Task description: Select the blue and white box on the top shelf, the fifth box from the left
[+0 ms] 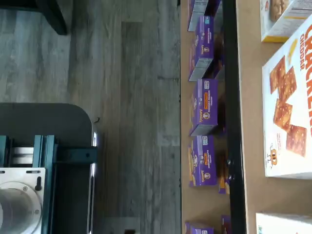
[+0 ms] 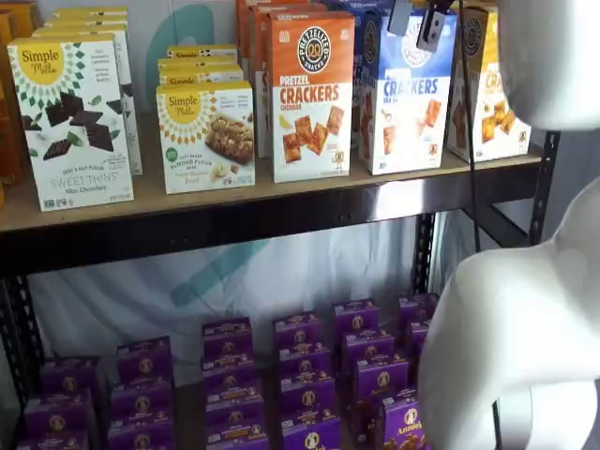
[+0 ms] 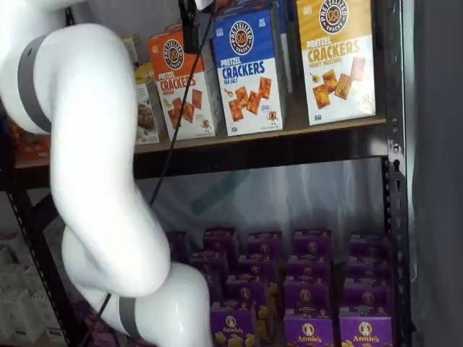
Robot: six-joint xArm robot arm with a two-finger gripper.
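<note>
While gripper [image 2: 419, 23] hangs before blue and white box [image 2: 405, 94] on top shelf [image 2: 225, 217], jaw state unclear. Centre on box; avoid orange-topped box [image 2: 311, 94] left.

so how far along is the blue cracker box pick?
Done: the hand hangs high in front of the blue and white box. In hand: lining up; finger gap unclear. Left: grasping and pulling it off the top shelf, where it stands between orange and yellow boxes.

orange-topped box [image 2: 311, 94] and yellow-topped box [image 2: 487, 89] closely flank the blue and white box [image 2: 405, 94].
</note>
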